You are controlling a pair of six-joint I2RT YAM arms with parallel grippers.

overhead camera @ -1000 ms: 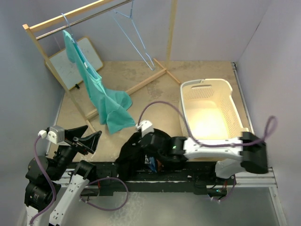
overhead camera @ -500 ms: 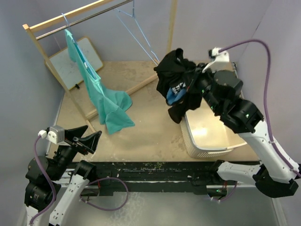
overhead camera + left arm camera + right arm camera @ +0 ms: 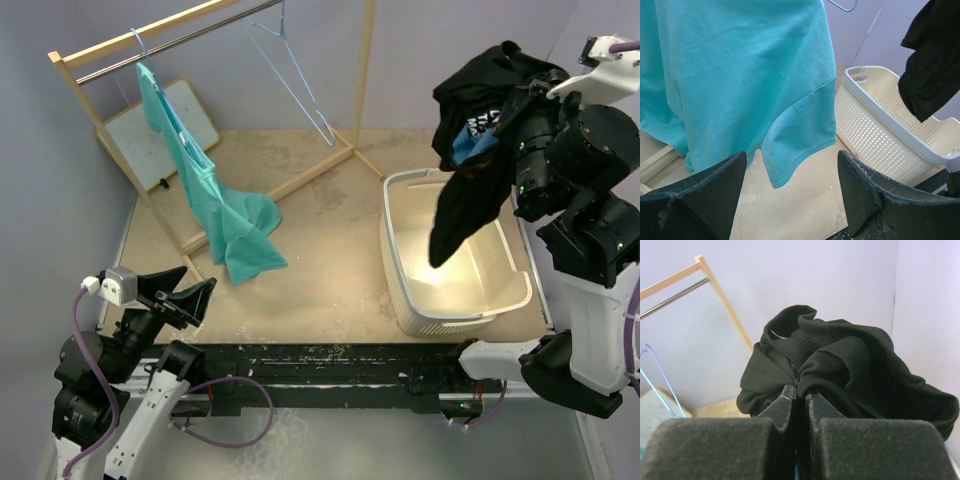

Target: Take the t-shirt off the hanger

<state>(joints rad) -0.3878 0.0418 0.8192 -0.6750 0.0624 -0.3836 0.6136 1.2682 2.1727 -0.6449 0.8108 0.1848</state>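
Lavender walls close in a sandy tabletop [image 3: 330,290]. At its far-left corner a wooden rack [image 3: 150,32] carries a teal t-shirt [image 3: 215,205] on a hanger, while the left gripper [image 3: 198,276] sits spread wide at the near-left edge. A bare blue hanger [image 3: 295,85] hangs further along the rail. Above the basket [image 3: 395,250] by the right edge, the black t-shirt [image 3: 470,190] dangles from the right gripper [image 3: 800,396], pinched by one bunched fold. That fold could slip, or the tail could drape over the rim.
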